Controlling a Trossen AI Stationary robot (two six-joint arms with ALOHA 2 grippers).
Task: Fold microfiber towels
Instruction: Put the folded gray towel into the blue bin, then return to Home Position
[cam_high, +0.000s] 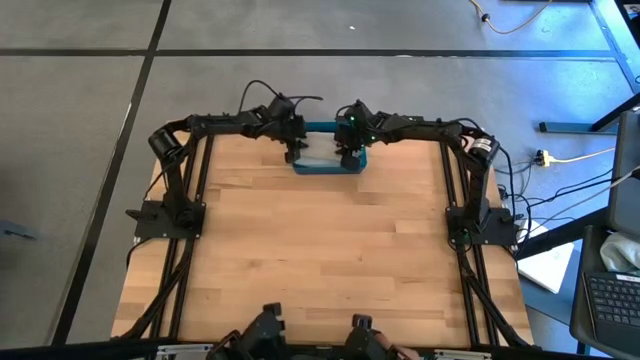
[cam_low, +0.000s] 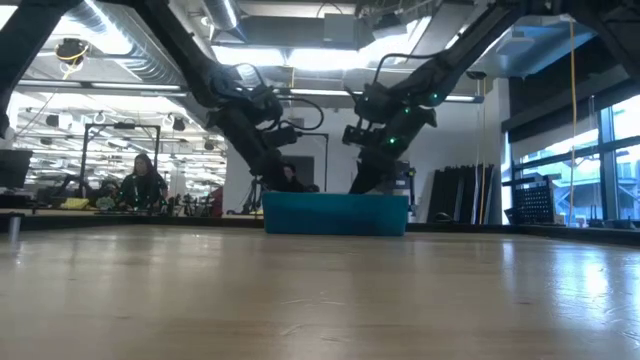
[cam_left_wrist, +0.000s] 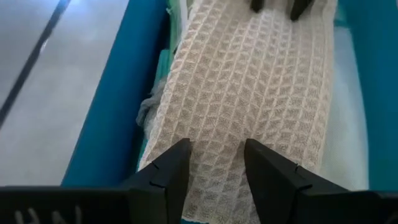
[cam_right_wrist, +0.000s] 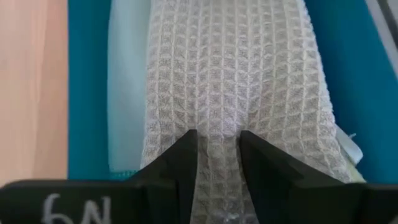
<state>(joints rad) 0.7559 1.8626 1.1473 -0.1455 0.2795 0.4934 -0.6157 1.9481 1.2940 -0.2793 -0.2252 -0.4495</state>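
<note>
Two claws are down in the teal-blue bin (cam_high: 329, 166) at the far edge of the tabletop (cam_high: 320, 260), one at each end of the same pale grey-beige towel (cam_left_wrist: 249, 93). The right claw (cam_right_wrist: 216, 163) has its fingers narrowed around a ridge of the waffle-weave cloth, which bulges up between them; it appears to be pinching that end. The left claw (cam_left_wrist: 216, 171) stands at a similar narrow gap over the opposite end, the cloth running between its fingers, though whether it truly grips cannot be told.

The step in hand looks like the pick-up: taking the top towel out of the bin so it can be folded. The next move likely calls for both arms to lift together and keep the cloth taut, carrying it clear of the bin wall to the open wood nearer the camera. A pale blue towel (cam_right_wrist: 127, 87) and a teal towel (cam_left_wrist: 163, 62) lie beneath and could drag along.

Bare pale planks make up the tabletop. Beyond it, the low view shows a workshop with ceiling lights, benches and a seated person (cam_low: 141, 182).
</note>
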